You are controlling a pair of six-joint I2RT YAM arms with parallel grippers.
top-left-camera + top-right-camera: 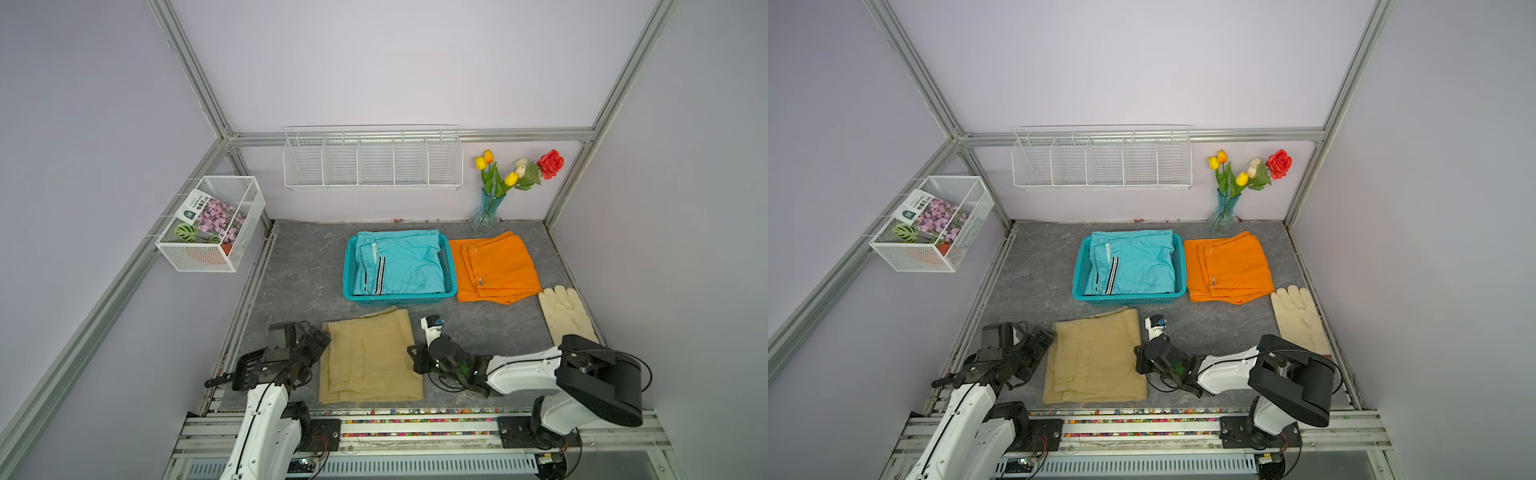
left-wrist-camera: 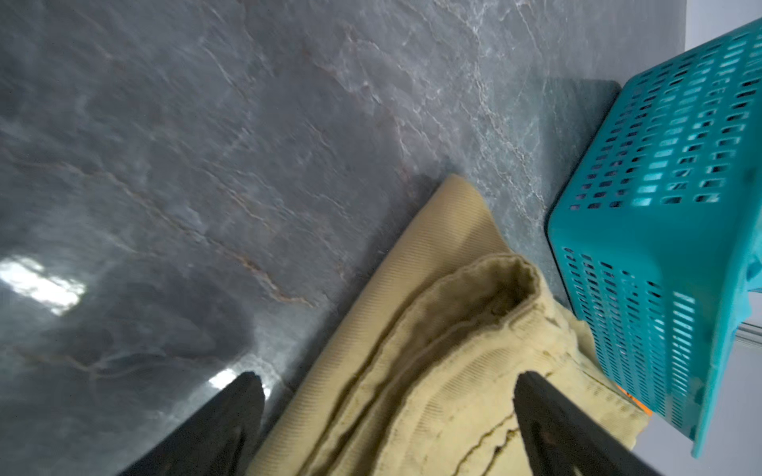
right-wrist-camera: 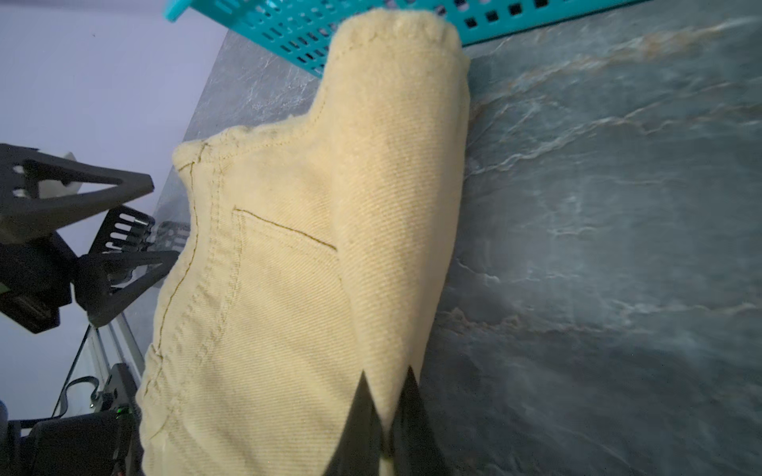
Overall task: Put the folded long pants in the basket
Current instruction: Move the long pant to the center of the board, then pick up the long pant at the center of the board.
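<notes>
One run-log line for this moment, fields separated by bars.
left hand: open at tan pants | right hand: shut on tan pants | basket: turquoise pants inside

Three folded pants (image 1: 368,357), one teal basket (image 1: 399,296), one glove (image 1: 565,311)

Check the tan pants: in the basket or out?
Out. The tan pants lie on the table outside the teal basket, one edge pinched by the right gripper.

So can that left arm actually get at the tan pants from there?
Probably yes. The left gripper stands open right at the edge of the tan pants, its fingers either side of that edge in the wrist view, nothing in between.
</notes>
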